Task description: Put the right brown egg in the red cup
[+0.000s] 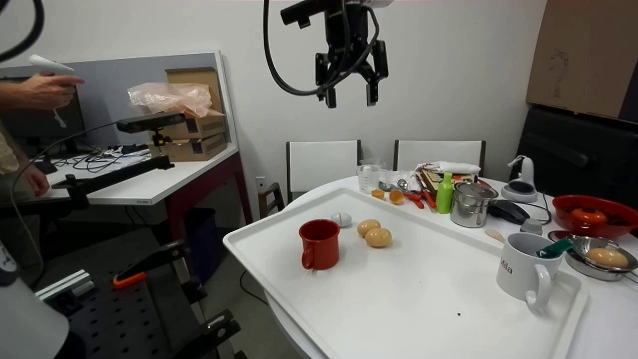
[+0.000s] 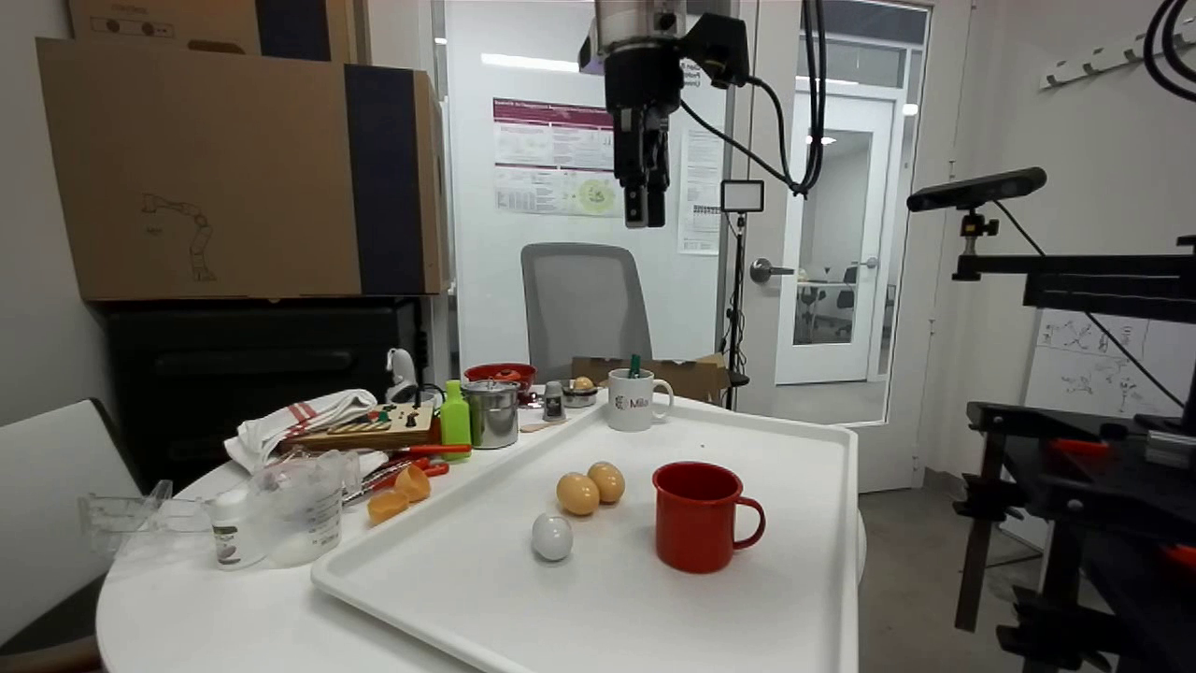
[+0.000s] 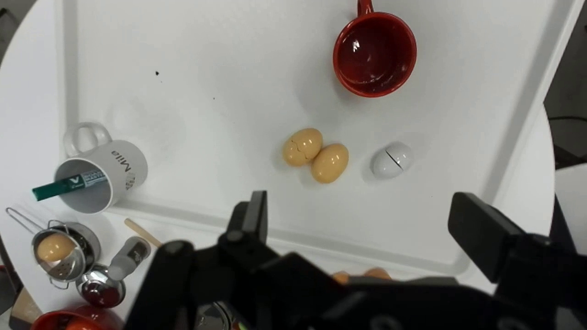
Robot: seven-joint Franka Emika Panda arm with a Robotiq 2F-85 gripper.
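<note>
Two tan-brown eggs touch each other on a white tray. The right brown egg, as both exterior views have it, shows here (image 1: pixel 378 238) and here (image 2: pixel 606 482); in the wrist view this egg (image 3: pixel 302 147) is the left one, with a crack line. The other brown egg (image 1: pixel 368 227) (image 2: pixel 577 494) (image 3: pixel 330 163) lies against it. The red cup (image 1: pixel 320 249) (image 2: pixel 696 519) (image 3: pixel 375 54) stands upright near them and looks empty in the wrist view. My gripper (image 1: pixel 351 97) (image 2: pixel 645 206) (image 3: pixel 360 213) is open and empty, high above the tray, touching nothing.
A whitish egg (image 1: pixel 341 219) (image 3: pixel 392 160) lies near the brown eggs. A white mug (image 1: pixel 523 269) with a green marker stands at the tray's far end from the cup. Past the raised tray rim (image 2: pixel 430 636) are a steel pot (image 1: pixel 472 204), a green bottle (image 1: pixel 444 193) and orange shells (image 2: pixel 400 494).
</note>
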